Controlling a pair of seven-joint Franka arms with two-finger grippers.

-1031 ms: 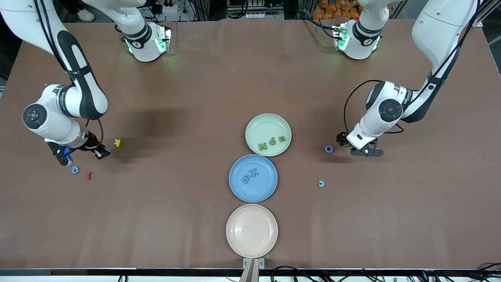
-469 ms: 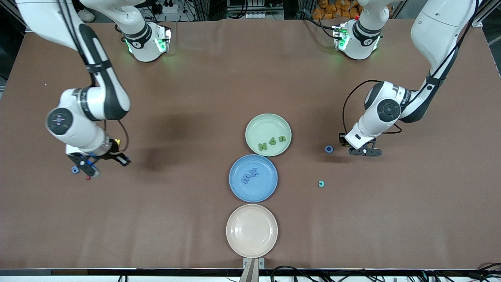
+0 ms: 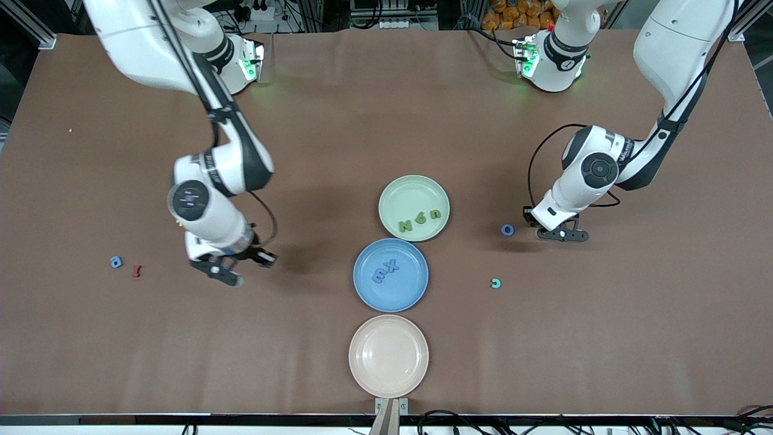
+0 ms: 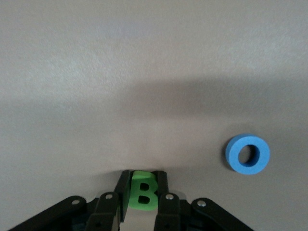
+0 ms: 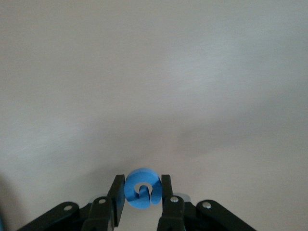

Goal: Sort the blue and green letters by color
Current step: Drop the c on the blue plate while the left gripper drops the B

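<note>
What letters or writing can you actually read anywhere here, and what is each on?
"B": green letter clamped in the left gripper.
"O": blue ring letter on the table beside it.
"N 6 n", as it reads: green letters on the green plate.
"m X": blue letters on the blue plate.
Print on the arms: too small.

white arms (image 3: 211, 199), black joints, black jaws, green base lights.
</note>
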